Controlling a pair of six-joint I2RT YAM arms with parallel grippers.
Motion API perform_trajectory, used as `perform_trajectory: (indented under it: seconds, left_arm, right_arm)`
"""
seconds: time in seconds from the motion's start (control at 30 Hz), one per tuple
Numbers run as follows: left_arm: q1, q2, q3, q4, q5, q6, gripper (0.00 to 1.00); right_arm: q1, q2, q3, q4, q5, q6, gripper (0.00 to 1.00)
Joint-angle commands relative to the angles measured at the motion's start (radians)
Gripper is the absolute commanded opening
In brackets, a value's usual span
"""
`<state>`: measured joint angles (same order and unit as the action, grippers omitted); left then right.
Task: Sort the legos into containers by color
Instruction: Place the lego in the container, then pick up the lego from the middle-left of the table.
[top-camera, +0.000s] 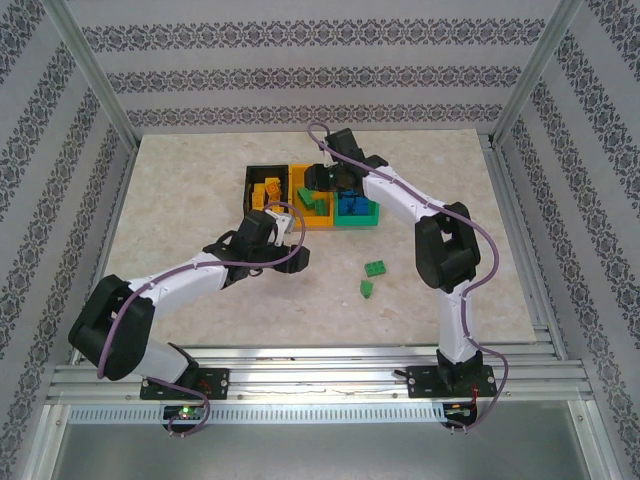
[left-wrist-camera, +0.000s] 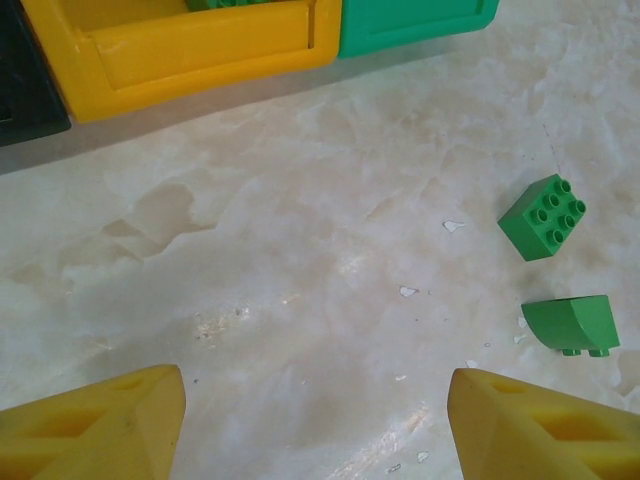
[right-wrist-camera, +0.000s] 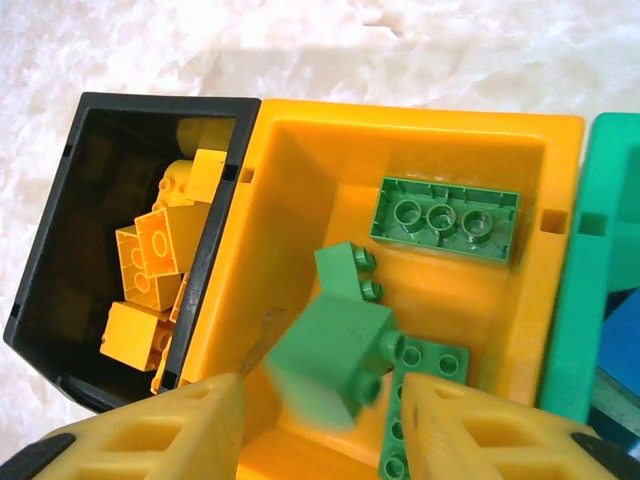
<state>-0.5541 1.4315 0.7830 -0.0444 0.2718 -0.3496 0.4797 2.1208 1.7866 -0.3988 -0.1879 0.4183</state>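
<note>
Green studded plastic brick (right-wrist-camera: 330, 360) is freed by the slightly spread right pincer (right-wrist-camera: 320, 390); it should be dropped squarely inside the orange plastic bin (right-wrist-camera: 420, 118).

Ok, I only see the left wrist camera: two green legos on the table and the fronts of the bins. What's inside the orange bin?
Observer: Green legos lie in the orange bin.
Operator: And the black one?
Observer: The black bin holds yellow-orange legos.
Operator: Where's the other hand?
Observer: The right hand is over the orange bin, with a blurry green lego between its fingers. I can't tell whether it's gripped.
</note>
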Motion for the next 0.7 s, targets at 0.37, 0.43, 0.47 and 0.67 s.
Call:
perform_trajectory:
  seconds: [0.37, 0.43, 0.47, 0.67]
  left_arm:
    - [-0.013, 0.065, -0.003, 0.089, 0.139, -0.007, 0.7]
    - [-0.032, 0.093, 0.009, 0.111, 0.157, -0.006, 0.7]
    - [-0.042, 0.104, 0.017, 0.116, 0.158, -0.005, 0.7]
    - [-0.144, 0.184, 0.073, 0.152, 0.181, -0.002, 0.69]
  right_arm:
    - [-0.032, -0.323, -0.338, 0.073, -0.035, -0.014, 0.47]
    - [-0.05, -0.396, -0.429, 0.101, -0.04, -0.006, 0.47]
    - [-0.059, -0.428, -0.469, 0.11, -0.039, -0.005, 0.47]
    - [-0.137, -0.622, -0.717, 0.143, -0.009, -0.004, 0.47]
